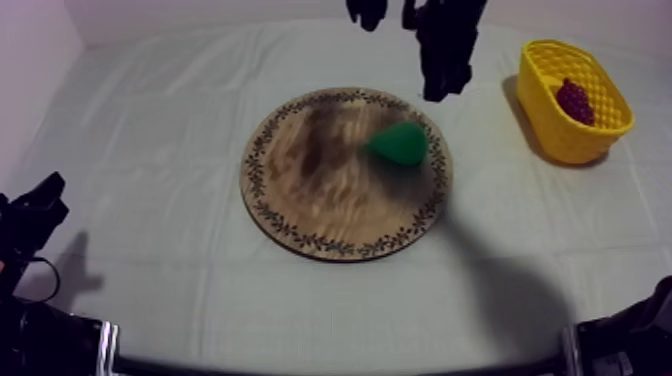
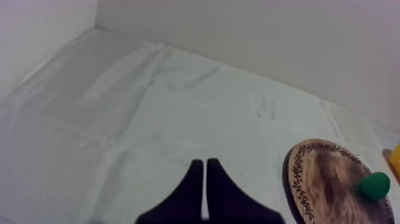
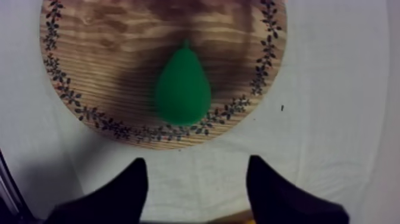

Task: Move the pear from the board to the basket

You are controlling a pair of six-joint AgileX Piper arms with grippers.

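The green pear [image 1: 398, 143] lies on the right part of the round wooden board [image 1: 310, 190] at the table's middle. My right gripper [image 1: 441, 90] hangs above the cloth just behind the board's far right rim, a short way from the pear. Seen from the right wrist, the gripper [image 3: 196, 184] is open, its fingers [image 3: 128, 190] wide apart over the cloth, with the pear [image 3: 183, 88] ahead of them on the board [image 3: 107, 53]. The yellow basket [image 1: 545, 105] stands at the right. My left gripper [image 2: 205, 190] is shut on nothing and sits low at the left [image 1: 35, 210].
A bunch of dark grapes [image 1: 574, 100] lies inside the basket. From the left wrist, the board [image 2: 321, 179] with the pear [image 2: 375, 186] lies off to one side, with a sliver of the basket [image 2: 393, 159] beyond. White walls bound the table's far and left sides.
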